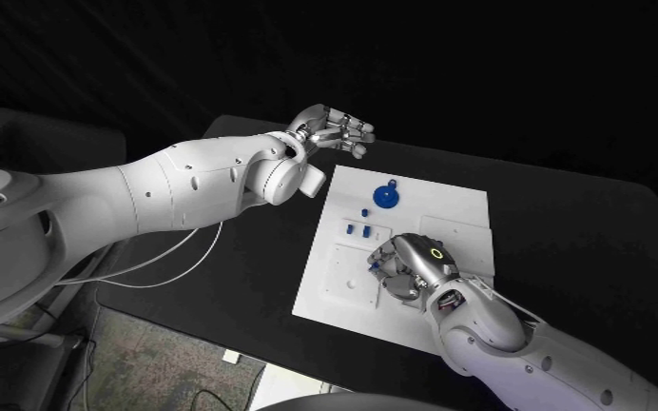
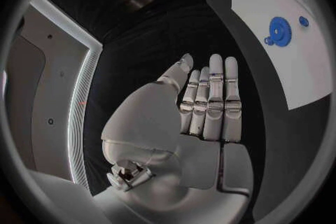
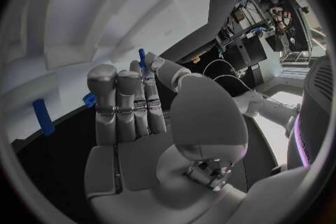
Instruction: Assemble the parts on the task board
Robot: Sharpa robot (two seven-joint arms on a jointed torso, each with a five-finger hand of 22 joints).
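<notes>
The white task board (image 1: 453, 216) lies in the middle of the black table. A blue gear (image 1: 388, 197) sits on its far part, with small blue parts (image 1: 362, 231) a little nearer. My right hand (image 1: 415, 264) hovers low over the board's near half. In the right wrist view the right hand (image 3: 133, 112) pinches a thin blue part (image 3: 142, 58) between thumb and a fingertip. My left hand (image 1: 335, 131) hangs past the board's far left corner, holding nothing. The left wrist view shows the left hand (image 2: 206, 103) with straight fingers, and the gear (image 2: 280, 31) on the board (image 2: 294, 73).
Black table (image 1: 576, 211) surrounds the board on all sides. Pale cables (image 1: 164, 264) trail off the table's left edge near my left arm. Two more blue parts (image 3: 43, 117) (image 3: 89, 99) lie on the board beyond my right hand's fingers.
</notes>
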